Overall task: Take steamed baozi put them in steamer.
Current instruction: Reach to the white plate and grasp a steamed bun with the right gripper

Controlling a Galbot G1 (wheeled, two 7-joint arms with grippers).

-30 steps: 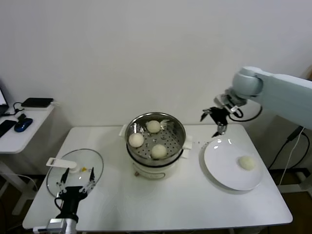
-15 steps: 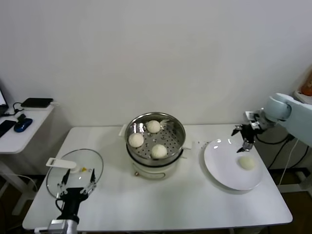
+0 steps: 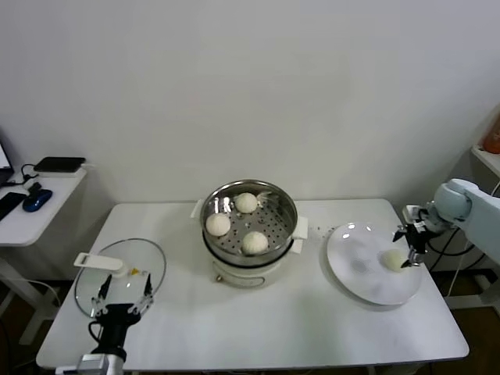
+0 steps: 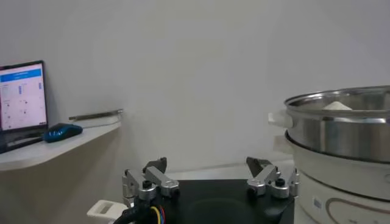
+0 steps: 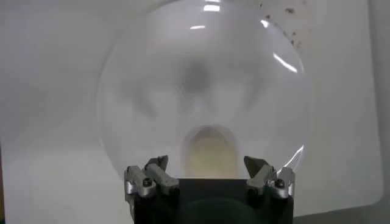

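Observation:
Three cream-white baozi (image 3: 254, 241) lie on the perforated floor of the shiny steamer (image 3: 286, 205), which stands on its white base at mid-table. One more baozi (image 3: 393, 259) (image 5: 210, 152) rests on the white plate (image 3: 355, 266) at the right. My right gripper (image 3: 412, 248) (image 5: 206, 163) hangs open just over the plate's right side, fingers either side of that baozi without touching it. My left gripper (image 3: 121, 294) (image 4: 206, 165) is parked open at the table's front left, by the glass lid.
A glass lid (image 3: 117, 273) with a white handle lies at the front left. A side desk (image 3: 31, 211) with a mouse and a laptop (image 4: 22, 100) stands beyond the table's left edge. The steamer's steel wall (image 4: 341, 131) is well to the right of the left gripper.
My right arm has swung from behind the plate out to the right and come down over the baozi on the plate, staying open. The left arm has not moved.

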